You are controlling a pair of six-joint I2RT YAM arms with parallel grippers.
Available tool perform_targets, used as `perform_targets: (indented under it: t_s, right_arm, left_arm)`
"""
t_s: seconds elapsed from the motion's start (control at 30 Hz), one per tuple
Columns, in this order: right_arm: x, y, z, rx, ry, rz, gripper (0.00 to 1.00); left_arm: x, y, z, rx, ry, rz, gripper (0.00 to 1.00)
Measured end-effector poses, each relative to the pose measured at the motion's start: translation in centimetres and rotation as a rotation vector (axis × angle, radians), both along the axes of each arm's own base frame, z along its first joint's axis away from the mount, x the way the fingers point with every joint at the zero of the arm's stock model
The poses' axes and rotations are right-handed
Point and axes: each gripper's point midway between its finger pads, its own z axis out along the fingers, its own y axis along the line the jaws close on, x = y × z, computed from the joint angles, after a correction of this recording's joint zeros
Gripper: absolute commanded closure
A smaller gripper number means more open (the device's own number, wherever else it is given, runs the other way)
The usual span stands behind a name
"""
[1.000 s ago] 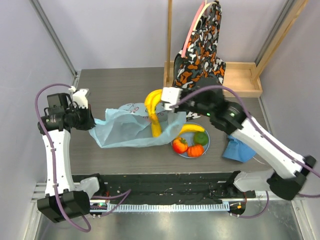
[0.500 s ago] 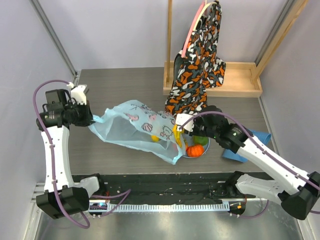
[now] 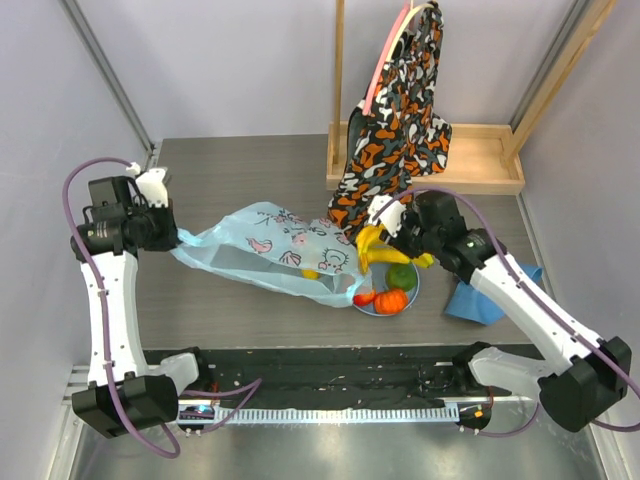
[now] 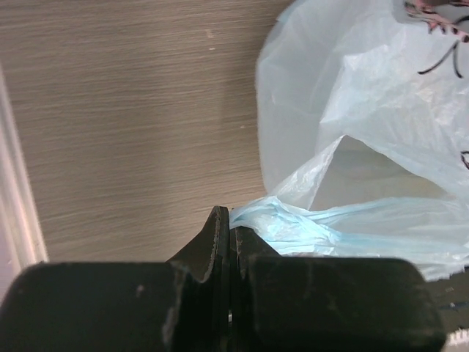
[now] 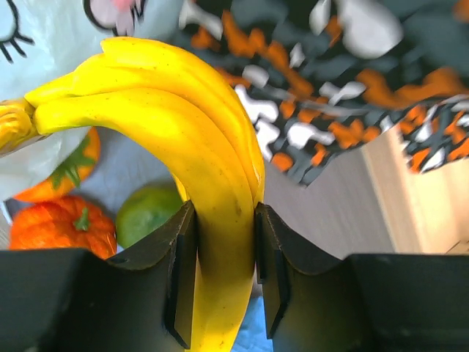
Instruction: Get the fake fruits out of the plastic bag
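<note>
The light-blue plastic bag [image 3: 268,248] lies across the table's middle, its right end draped over the plate's left rim. My left gripper [image 3: 166,229] is shut on the bag's handle [image 4: 315,224] at the left end. My right gripper [image 3: 388,238] is shut on the yellow banana bunch [image 3: 372,248], holding it just above the pale-blue plate [image 3: 412,290]. On the plate sit the red fruit [image 3: 364,297], the orange ribbed fruit [image 3: 391,300] and the green fruit [image 3: 402,276]. The right wrist view shows the bananas [image 5: 190,139] between the jaws. A small yellow shape [image 3: 310,272] shows through the bag.
A black, orange and white patterned cloth [image 3: 395,110] hangs from a wooden stand behind the plate. A wooden tray [image 3: 485,160] sits at the back right. A solid blue cloth [image 3: 480,300] lies right of the plate, under my right arm.
My right gripper has carried the banana bunch from above the bag rightward and down over the plate. The bag has sagged flatter and spread right. My left gripper shifted slightly left.
</note>
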Motion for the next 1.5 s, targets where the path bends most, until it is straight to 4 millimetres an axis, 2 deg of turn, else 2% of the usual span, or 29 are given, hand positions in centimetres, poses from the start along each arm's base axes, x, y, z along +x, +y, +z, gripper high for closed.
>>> perform_targets:
  t_s: [0.13,0.2,0.27,0.3,0.43,0.57,0.87,1.0,1.13,1.17,1.27,1.4,1.5]
  right_arm:
    - [-0.1,1.0,4.9,0.106,-0.094,0.027,0.95]
    - [-0.4,0.9,6.3,0.128,-0.131,0.032,0.96]
    - [-0.6,0.7,6.4,0.129,-0.139,0.029,0.95]
    - [-0.5,0.6,6.0,0.124,-0.135,0.027,0.95]
    - [-0.5,0.3,1.9,0.064,-0.035,0.017,0.95]
    - [-0.3,0.3,-1.5,0.011,0.065,0.014,0.95]
    - [0.6,0.9,-4.7,-0.025,0.148,0.008,0.92]
    - [0.9,1.0,-5.3,-0.025,0.184,-0.018,0.91]
    - [1.2,1.1,-5.2,-0.015,0.190,-0.044,0.78]
    - [1.2,1.0,-5.2,-0.015,0.191,-0.047,0.70]
    - [1.2,0.9,-5.2,-0.016,0.190,-0.057,0.58]
    - [1.2,0.8,-5.2,-0.015,0.193,-0.073,0.30]
    - [1.0,0.7,-5.1,-0.015,0.190,-0.073,0.27]
  left_arm:
    - [0.3,3.0,0.2,0.091,-0.002,0.131,1.00]
    - [0.6,4.9,0.9,0.134,-0.023,0.218,1.00]
    - [0.8,6.5,1.8,0.166,-0.049,0.298,1.00]
    - [0.8,7.2,2.2,0.177,-0.059,0.340,1.00]
    - [0.8,9.1,3.4,0.176,-0.088,0.476,1.00]
    - [0.8,8.9,3.4,0.133,-0.090,0.502,1.00]
    - [1.1,7.9,3.2,0.076,-0.092,0.484,1.00]
    - [1.1,7.7,2.6,0.067,-0.078,0.478,1.00]
    - [1.0,7.6,2.3,0.063,-0.070,0.476,1.00]
    - [1.0,7.6,2.3,0.061,-0.070,0.475,1.00]
    - [1.2,7.6,2.4,0.059,-0.075,0.472,1.00]
    - [1.5,7.5,2.2,0.051,-0.073,0.465,1.00]
    - [1.9,7.5,1.8,0.043,-0.060,0.459,1.00]
